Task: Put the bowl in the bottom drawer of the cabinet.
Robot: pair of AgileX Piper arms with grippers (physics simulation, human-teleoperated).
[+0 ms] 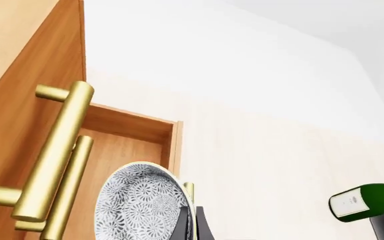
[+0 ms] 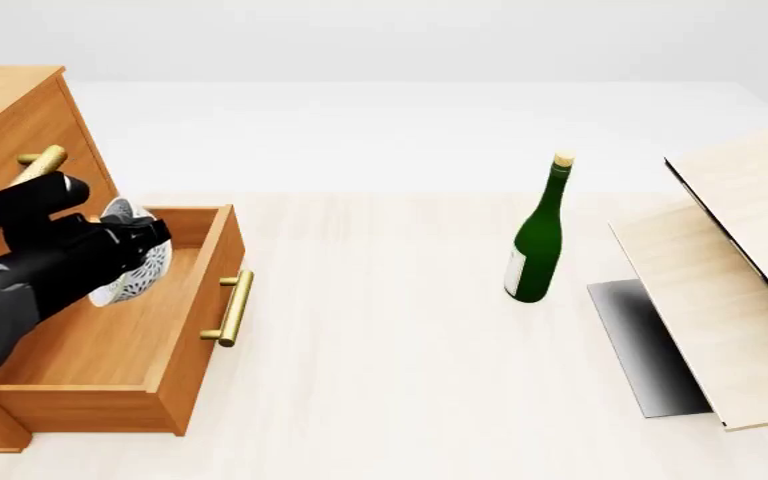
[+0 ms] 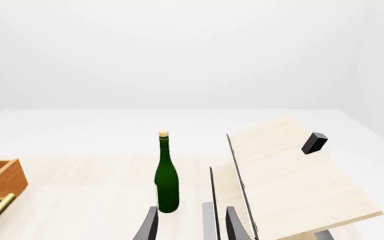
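We're at the placing step: left gripper clamps the bowl over the open bottom drawer, next lower and release; right gripper parted, empty.

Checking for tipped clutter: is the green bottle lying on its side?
No, the green bottle stands upright on the table, cork at the top, in the front view.

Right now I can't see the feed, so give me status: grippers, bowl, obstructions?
Left gripper shut on bowl, tilted over open bottom drawer. Right gripper open, holding nothing. Green bottle stands apart, no obstruction.
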